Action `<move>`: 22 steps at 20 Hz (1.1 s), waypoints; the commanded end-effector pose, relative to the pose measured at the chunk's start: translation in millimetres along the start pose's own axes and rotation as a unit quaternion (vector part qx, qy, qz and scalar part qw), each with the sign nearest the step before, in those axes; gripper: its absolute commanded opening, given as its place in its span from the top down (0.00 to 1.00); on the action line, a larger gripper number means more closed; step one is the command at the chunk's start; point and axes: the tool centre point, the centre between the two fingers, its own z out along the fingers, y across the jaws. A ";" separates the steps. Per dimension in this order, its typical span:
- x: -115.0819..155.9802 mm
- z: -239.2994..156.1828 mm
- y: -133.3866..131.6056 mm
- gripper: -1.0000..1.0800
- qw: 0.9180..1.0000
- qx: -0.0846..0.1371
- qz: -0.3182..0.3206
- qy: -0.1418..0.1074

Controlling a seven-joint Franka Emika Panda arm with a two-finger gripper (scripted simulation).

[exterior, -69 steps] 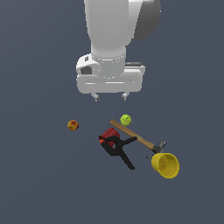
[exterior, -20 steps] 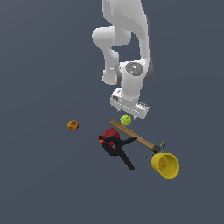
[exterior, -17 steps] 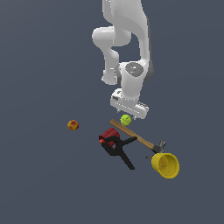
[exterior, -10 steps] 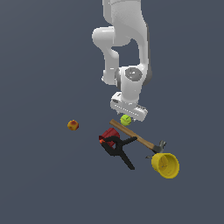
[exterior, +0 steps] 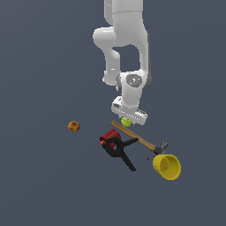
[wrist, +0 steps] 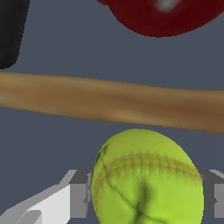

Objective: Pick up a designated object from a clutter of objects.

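Compared with 3.5 s ago, the arm has come down from high above the clutter and the claw (exterior: 128,119) now sits low over the tennis ball (exterior: 126,122). Over the last second the change is slight: a small further descent, ball in the same place.

Claw state: the wrist view shows the tennis ball (wrist: 146,177) filling the gap between the two fingers (wrist: 78,199), with grey pads close against each side. Cannot tell whether the pads are pressing the ball or only bracketing it.

Ball location: just beside the upper end of the hammer (exterior: 137,138) handle, on the side away from the dark red block (exterior: 110,136). The black clamp (exterior: 121,152) lies against the block.

Containers: the yellow cup (exterior: 167,166) lies tipped on its side near the hammer head, mouth away from the clamp; nothing visible inside.

The red-orange fruit (exterior: 73,126) sits well apart on the exterior view's left, unmoved
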 end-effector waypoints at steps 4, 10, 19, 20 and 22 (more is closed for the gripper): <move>0.1 1.0 0.2 1.00 1.000 0.000 0.000 0.000; 0.2 0.1 -0.5 1.00 1.000 0.001 0.000 0.001; 1.3 -19.1 -5.6 1.00 1.000 0.001 0.000 0.001; 1.6 -23.6 -6.8 1.00 1.000 0.001 0.000 0.001; 2.2 -33.9 -9.6 1.00 1.000 0.001 0.000 0.001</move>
